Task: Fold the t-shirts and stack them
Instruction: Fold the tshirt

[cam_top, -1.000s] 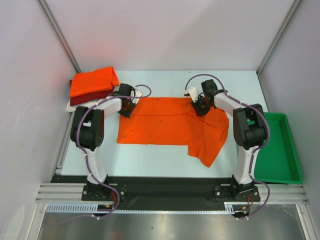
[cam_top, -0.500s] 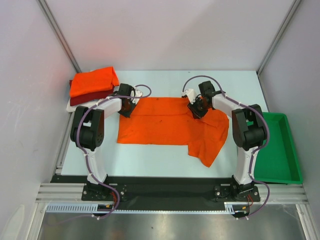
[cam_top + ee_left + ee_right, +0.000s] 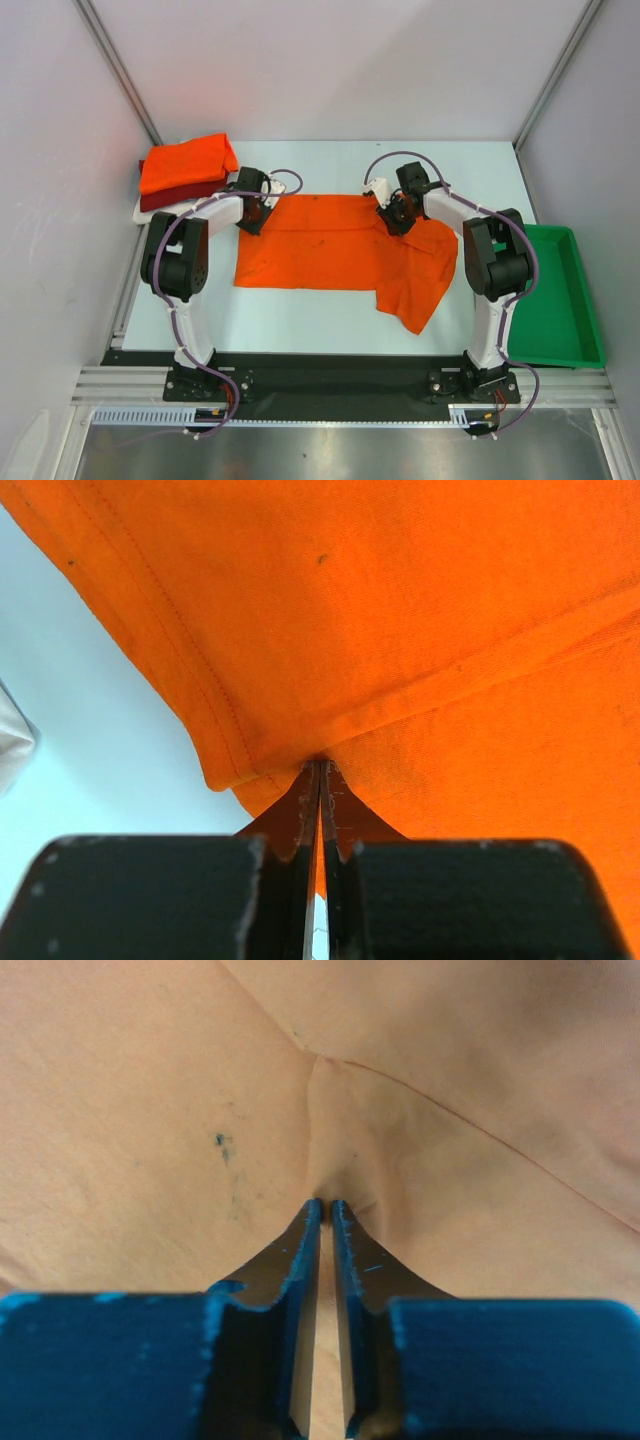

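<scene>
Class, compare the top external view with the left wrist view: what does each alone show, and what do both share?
Only the top external view shows the whole folded stack, the green tray and the right gripper. Only the left wrist view shows the hem stitching and the jaws shut on a pinch of cloth. Both show the spread orange t-shirt, the left gripper and the table.

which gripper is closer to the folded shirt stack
Left. The left gripper sits just right of the folded stack, pinching the spread orange shirt; the right gripper pinches that shirt farther right.
</scene>
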Robot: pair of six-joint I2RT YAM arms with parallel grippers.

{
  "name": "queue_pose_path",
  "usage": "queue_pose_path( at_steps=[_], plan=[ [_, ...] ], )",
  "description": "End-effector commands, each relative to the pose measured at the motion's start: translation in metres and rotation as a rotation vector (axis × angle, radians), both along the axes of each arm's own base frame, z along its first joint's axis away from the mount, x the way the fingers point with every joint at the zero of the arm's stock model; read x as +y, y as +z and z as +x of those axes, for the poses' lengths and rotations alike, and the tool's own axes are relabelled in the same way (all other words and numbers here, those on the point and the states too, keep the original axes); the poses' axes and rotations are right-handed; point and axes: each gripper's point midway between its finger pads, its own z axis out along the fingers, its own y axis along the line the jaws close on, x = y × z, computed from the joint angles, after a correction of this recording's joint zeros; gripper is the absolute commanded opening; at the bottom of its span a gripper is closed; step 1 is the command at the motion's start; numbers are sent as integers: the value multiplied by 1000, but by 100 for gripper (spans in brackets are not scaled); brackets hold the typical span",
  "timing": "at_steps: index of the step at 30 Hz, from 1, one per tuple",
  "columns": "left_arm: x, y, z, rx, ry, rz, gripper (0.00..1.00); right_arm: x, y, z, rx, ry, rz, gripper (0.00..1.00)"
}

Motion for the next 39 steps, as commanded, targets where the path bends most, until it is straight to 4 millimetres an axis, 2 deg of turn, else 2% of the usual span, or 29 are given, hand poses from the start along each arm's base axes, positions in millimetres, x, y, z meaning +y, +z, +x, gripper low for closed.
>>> queue_pose_path(
  at_steps=[1, 6, 14, 25, 33, 39],
  plan=[
    [-4, 7, 13, -34, -3, -3, 4, -3, 4, 7, -35, 10, -16, 11],
    [-5, 6, 14, -33, -6, -5, 4, -3, 5, 4, -28, 22, -11, 0],
    [-5, 6, 13, -30, -6, -4, 4, -5, 11, 11, -39, 15, 2, 0],
    [-3, 8, 12, -33, -3, 3, 4, -11, 23, 49, -106, -18, -5, 0],
    [-3, 9, 13, -35, -4, 5, 3, -17, 19, 53, -118, -38, -28, 0],
    [-4, 8, 13, -35, -4, 4, 3, -24, 22, 66, -172, -80, -67, 0]
  ],
)
